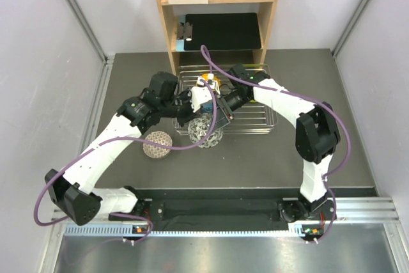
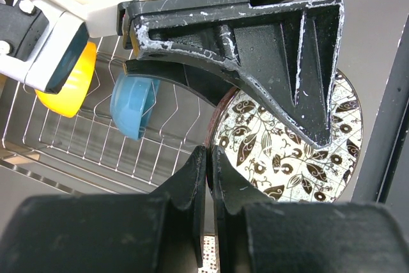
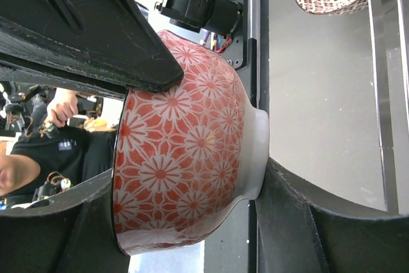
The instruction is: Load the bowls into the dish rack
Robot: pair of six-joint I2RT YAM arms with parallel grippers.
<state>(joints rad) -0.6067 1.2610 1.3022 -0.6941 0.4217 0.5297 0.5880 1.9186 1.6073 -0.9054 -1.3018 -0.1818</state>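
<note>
L tool (image 2: 209, 155) is pinched together on the rim of the flowered bowl (image 2: 287, 139), held about level at the near side of the dish rack (image 2: 77, 151). Prob. a hand-over: R tool (image 3: 182, 151) has a finger each side of the same bowl, but can't tell if it's clamped yet. A grip across the body should suit slotting it btwn tines better than a rim pinch. Blue bowl (image 2: 133, 108) & orange bowl (image 2: 64, 87) stand in the rack; lattice bowl (image 1: 157, 144) sits on the desk (image 1: 275, 158). L wrist cam shows the leafy inside + rim pinch. R wrist cam shows only the red-flower outside & foot. Top cam hides both grips under the arms.
</note>
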